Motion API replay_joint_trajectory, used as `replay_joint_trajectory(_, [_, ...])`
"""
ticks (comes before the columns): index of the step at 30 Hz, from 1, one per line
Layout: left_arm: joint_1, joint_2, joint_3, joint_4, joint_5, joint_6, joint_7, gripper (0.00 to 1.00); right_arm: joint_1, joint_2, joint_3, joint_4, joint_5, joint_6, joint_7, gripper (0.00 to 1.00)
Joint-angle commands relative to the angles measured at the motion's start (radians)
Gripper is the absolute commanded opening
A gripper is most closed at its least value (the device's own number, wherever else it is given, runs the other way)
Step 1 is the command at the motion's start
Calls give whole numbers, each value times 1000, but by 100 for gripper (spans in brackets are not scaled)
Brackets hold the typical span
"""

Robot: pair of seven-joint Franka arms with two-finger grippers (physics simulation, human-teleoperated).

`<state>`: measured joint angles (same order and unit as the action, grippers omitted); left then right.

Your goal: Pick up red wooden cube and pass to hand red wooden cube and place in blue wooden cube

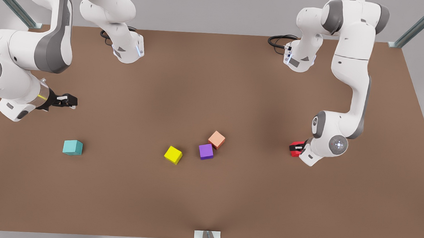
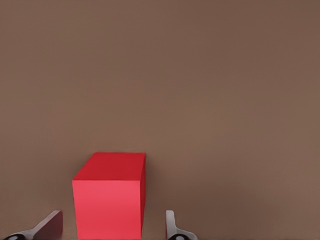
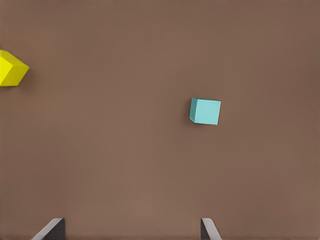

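Front view: left gripper [image 1: 295, 148] straddles the red cube [image 1: 296, 147], fingers apart, not clamped.
Right gripper [image 1: 72, 101] waits spread above the table [image 1: 206, 193], near the blue cube [image 1: 72, 147].

No readable text, label, brand, number or sign appeared on anything in these views.

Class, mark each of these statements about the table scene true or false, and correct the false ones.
1. The left tool straddles the red wooden cube. True.
2. The blue wooden cube is stacked on the yellow cube. False: they lie apart on the table.
3. The purple cube sits beside the salmon cube. True.
4. The right tool holds the blue wooden cube. False: it is open and holds nothing.
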<state>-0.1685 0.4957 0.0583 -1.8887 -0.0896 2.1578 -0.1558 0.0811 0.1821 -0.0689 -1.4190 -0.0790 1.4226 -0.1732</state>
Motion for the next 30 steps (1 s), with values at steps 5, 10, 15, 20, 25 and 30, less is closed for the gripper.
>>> replay_joint_trajectory(5, [1,33,2,-26,4,117,-47,100,3,5,-2,-6,-1,4,-15,100])
replay_joint_trajectory(10, [3,60,2,-36,4,139,-47,100,3,7,-2,-8,-2,6,-15,100])
replay_joint_trajectory(15, [3,87,2,-36,2,160,-48,100,3,5,0,-14,-2,9,-15,100])
replay_joint_trajectory(20, [4,104,2,-35,2,194,-48,97,3,5,-2,-23,-2,15,-15,100])
replay_joint_trajectory(25, [3,92,2,-32,-4,186,-56,66,3,5,1,-12,-33,7,-17,100])
replay_joint_trajectory(30, [0,75,-118,236,-194,-150,-191,66,0,5,-2,-12,-34,-5,-29,100])
